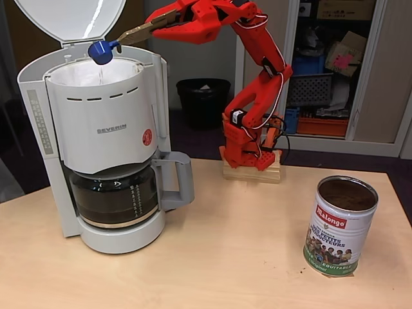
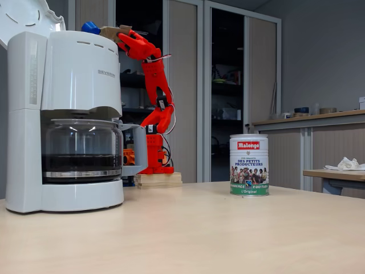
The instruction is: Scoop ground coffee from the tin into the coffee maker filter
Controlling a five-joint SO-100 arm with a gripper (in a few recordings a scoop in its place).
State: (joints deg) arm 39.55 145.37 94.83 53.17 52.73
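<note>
Above the coffee maker (image 1: 106,138), your gripper (image 1: 129,37) is clamped on the handle of a blue scoop (image 1: 101,52) tipped over the open filter basket. To the coffee maker's right, well apart, the tin (image 1: 340,226) stands upright, ground coffee (image 1: 347,187) inside.

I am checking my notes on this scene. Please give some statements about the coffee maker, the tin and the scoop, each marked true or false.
1. The coffee maker has its lid closed. False: the lid is swung up.
2. The gripper holds a blue scoop over the filter. True.
3. The tin lies on its side. False: it stands upright and open.
4. The carafe holds dark liquid. True.
5. The tin touches the coffee maker. False: they stand well apart.
</note>
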